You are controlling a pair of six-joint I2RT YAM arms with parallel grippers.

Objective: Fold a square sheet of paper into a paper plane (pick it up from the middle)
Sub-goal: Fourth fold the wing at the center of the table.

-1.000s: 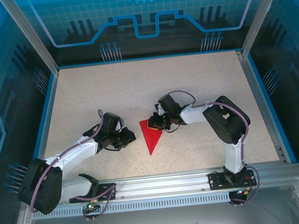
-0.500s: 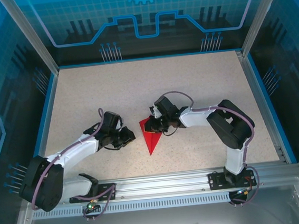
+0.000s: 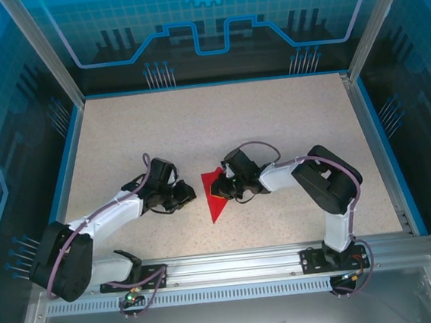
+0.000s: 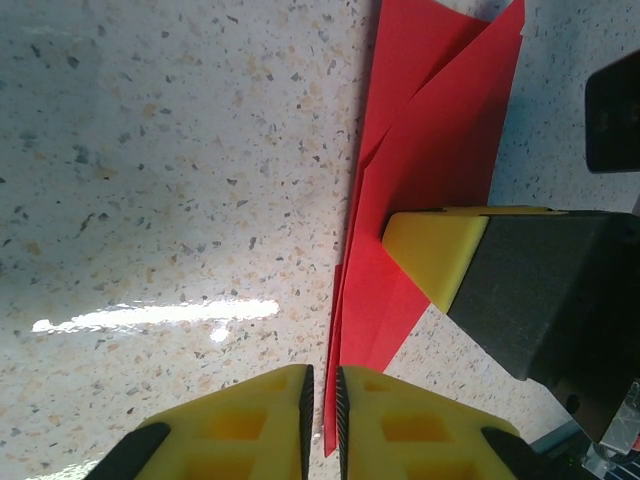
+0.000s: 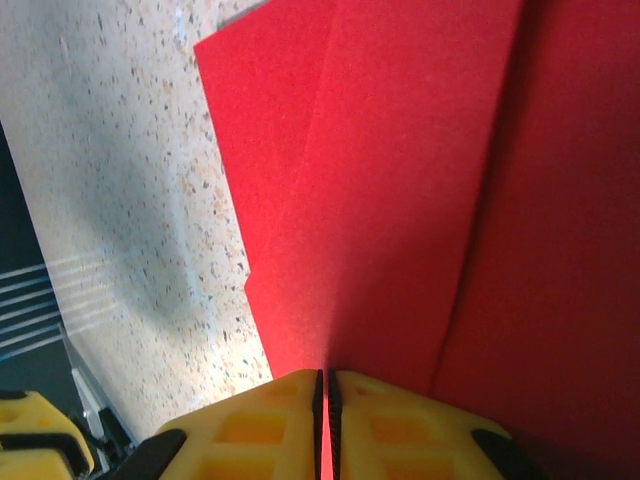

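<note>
While right tool (image 5: 324, 380) presses on red paper (image 3: 212, 195), hiding part of it, left tool (image 4: 320, 385) closed, empty.

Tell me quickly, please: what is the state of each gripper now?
Left gripper: jaws closed, nothing between them, beside the paper.
Right gripper: jaws closed, pressing on the folded red paper.
</note>
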